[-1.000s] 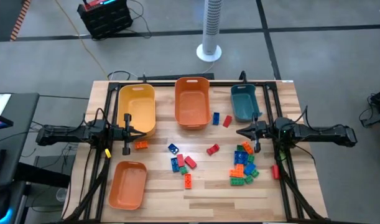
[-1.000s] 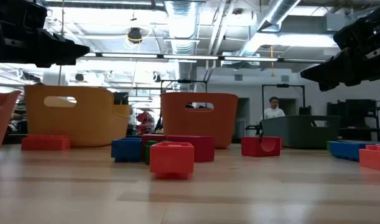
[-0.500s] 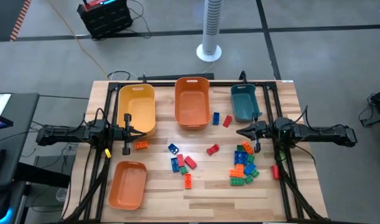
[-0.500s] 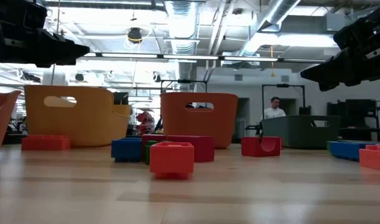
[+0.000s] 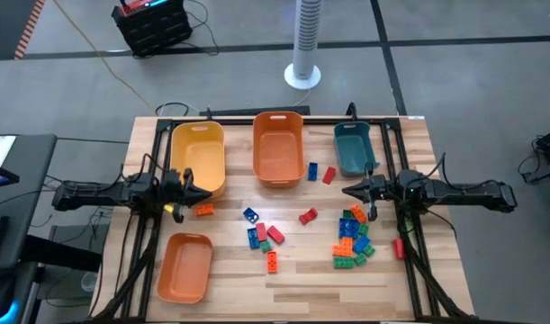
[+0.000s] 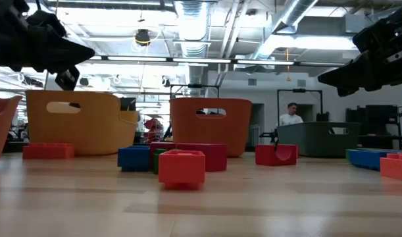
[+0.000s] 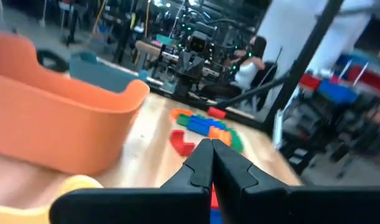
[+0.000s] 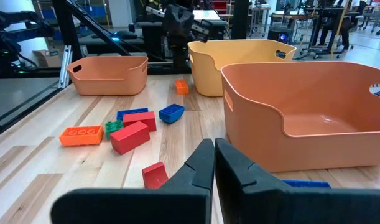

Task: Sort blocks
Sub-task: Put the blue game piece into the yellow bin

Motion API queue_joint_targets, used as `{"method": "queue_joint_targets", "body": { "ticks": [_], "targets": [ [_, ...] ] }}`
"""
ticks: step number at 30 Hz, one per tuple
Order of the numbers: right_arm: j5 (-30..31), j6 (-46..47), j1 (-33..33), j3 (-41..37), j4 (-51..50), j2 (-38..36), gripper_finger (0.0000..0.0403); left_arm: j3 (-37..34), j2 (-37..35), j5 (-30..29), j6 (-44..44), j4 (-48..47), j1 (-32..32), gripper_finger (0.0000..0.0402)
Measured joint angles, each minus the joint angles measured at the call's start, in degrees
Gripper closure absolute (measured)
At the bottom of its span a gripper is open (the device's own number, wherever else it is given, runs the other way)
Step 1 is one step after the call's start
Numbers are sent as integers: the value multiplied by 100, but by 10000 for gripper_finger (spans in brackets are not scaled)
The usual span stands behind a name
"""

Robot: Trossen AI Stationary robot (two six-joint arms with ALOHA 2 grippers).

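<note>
From my remote station I saw a grey concrete floor (image 5: 455,27), a white tower fan (image 5: 304,40) behind the table, exposed ceiling ducts (image 6: 187,20) (brightly lit), and a person (image 6: 291,114) standing far back.

a yellow bin (image 5: 199,157), a large orange bin (image 5: 277,148), a teal bin (image 5: 352,148) and a paler orange bin (image 5: 185,266) sit on the light, wood-grained table (image 5: 302,283). the blocks (image 5: 351,238) are red, blue, green and orange. both arms are dark. a white tower fan (image 5: 305,43) stands on grey floor.
</note>
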Motion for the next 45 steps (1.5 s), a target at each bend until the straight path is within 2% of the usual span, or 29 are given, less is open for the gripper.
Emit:
{"method": "queue_joint_targets", "body": {
  "ticks": [4, 10, 14, 22, 29, 32, 36, 39, 42, 45],
  "targets": [
    [1, -1, -18, 0, 46, 0, 372, 0, 0, -2, -272, -1, -1, 401],
    [-12, 25, -17, 0, 230, -1, 372, 0, 2, -8, -20, 0, 0, 401],
    [-12, 677, -4, 0, 269, -3, 372, 0, 0, -119, 249, 19, 2, 401],
    [-10, 1411, -15, 4, 417, -3, 372, 0, 2, -234, -290, 43, -2, 401],
    [-10, 2468, 74, 4, 251, -1, 372, 0, 0, -164, -412, 30, -4, 401],
    [-10, 2484, 205, 4, 114, 1, 372, 62, 2, -283, -427, 64, -2, 401],
    [36, 2104, 303, 7, 437, 1, 372, 676, 119, -348, -112, -351, 35, 401],
    [439, 1817, 214, 97, 614, 1, 372, 1442, 409, -890, 542, -663, 57, 401],
    [638, 1441, 56, 186, 989, -2, 372, 2092, 1028, -1474, 1093, -1227, 61, 401],
    [707, 1408, -117, 205, 1472, 13, 372, 2759, 1861, -1497, 1368, -1431, 61, 401]
  ]
}}
